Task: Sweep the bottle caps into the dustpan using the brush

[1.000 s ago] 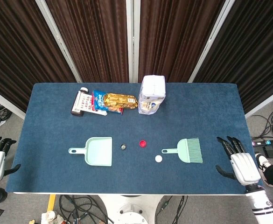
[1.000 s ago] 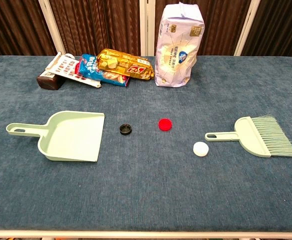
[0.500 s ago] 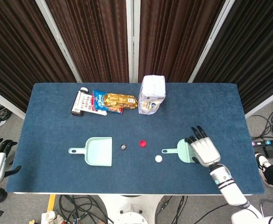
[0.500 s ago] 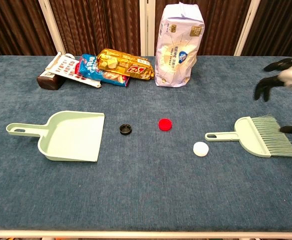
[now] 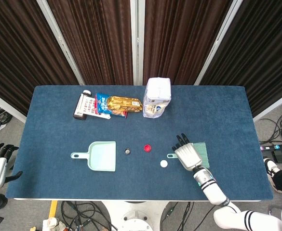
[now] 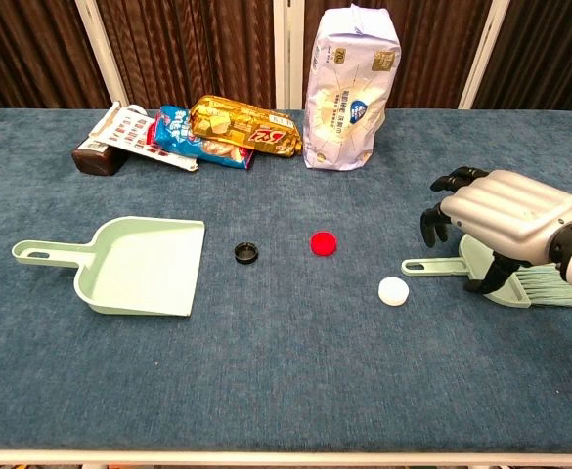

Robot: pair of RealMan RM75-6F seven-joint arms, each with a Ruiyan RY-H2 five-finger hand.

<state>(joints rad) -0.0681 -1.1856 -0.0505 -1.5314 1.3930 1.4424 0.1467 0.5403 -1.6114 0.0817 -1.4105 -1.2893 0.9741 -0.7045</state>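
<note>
The robot's silver right hand with black fingers (image 5: 188, 154) is the only thing that moves. A second ago it sits over the right end of the dark blue cloth-covered table (image 5: 54, 110), outside the chest view. Half a second ago it is over the bristle end of the pale green plastic hand brush (image 6: 545, 289). Now it is farther left, above the brush's body where the handle joins, palm down with fingers curled downward, hiding most of the brush in the head view
</note>
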